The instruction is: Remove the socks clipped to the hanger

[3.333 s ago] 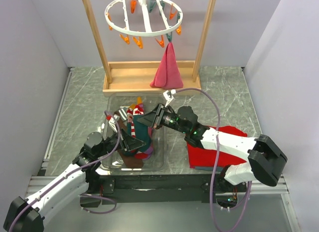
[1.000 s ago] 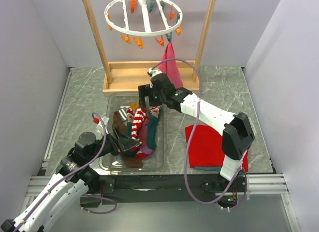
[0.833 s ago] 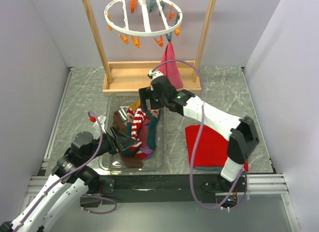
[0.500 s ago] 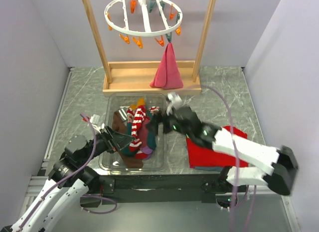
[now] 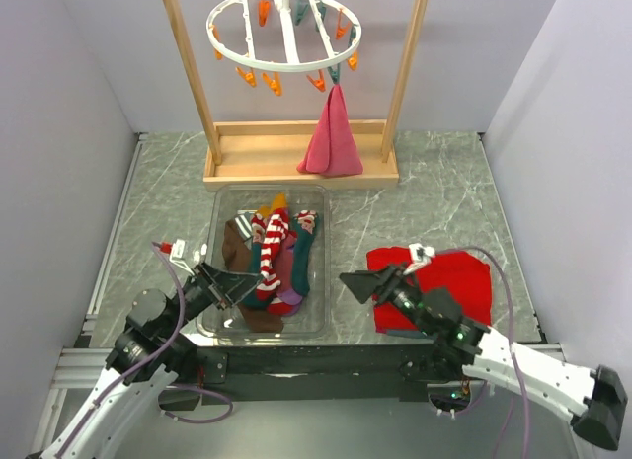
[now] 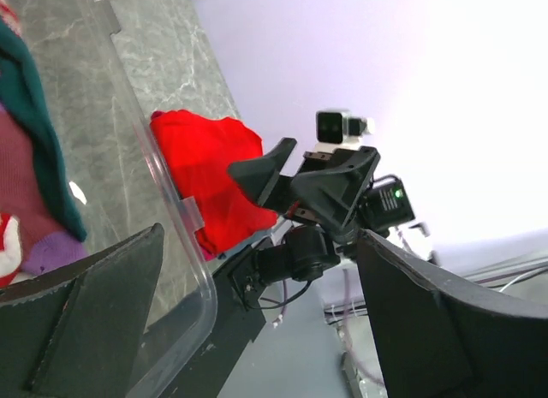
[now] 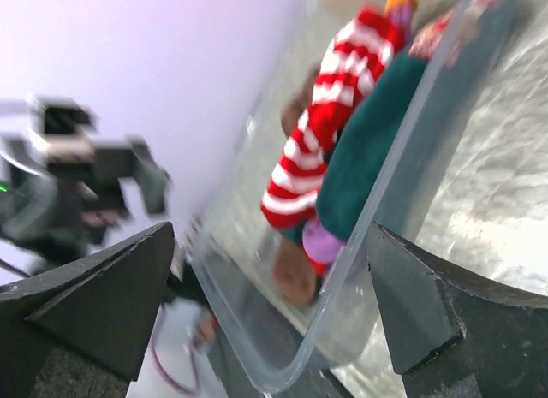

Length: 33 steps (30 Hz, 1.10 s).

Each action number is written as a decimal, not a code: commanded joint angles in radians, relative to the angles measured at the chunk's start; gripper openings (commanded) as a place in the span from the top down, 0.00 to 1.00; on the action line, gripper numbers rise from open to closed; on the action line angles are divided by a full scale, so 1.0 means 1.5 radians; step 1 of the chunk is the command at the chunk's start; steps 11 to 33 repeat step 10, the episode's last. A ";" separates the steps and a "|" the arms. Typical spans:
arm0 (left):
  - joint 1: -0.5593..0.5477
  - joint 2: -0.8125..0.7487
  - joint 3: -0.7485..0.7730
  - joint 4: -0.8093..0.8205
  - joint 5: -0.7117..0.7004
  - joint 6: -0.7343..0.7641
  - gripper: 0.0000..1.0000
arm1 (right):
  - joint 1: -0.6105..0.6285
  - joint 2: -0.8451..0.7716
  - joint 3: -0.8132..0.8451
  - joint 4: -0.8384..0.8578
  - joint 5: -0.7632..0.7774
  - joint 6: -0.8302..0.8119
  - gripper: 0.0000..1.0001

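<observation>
Marbled table [image 5: 444, 183]: the socks [image 5: 272, 252] are piled in the bin [image 5: 326, 271] between the empty, wide-open left gripper [image 5: 232, 281] and right gripper [image 5: 360, 284], none seen left on the hanger [image 5: 286, 35] beyond.

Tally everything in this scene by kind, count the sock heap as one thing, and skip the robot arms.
Wooden stand: 1
Ring hanger: 1
Clear bin: 1
Sock heap: 1
Cloths: 2, pink cloth and red cloth
Total: 6

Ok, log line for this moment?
socks in bin | pink cloth on hanger | left claw open, empty | right claw open, empty
</observation>
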 commanded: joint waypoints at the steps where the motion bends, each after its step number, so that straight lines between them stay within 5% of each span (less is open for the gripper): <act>1: 0.000 -0.101 -0.001 -0.066 -0.010 0.002 0.01 | 0.003 -0.174 -0.074 -0.037 0.116 0.076 0.00; 8: -0.001 -0.105 -0.034 -0.019 0.032 0.017 0.01 | 0.003 -0.494 -0.176 -0.276 0.185 0.159 0.00; 33: -0.001 -0.123 -0.054 0.031 0.045 -0.013 0.01 | 0.003 -0.455 -0.172 -0.268 0.191 0.175 0.00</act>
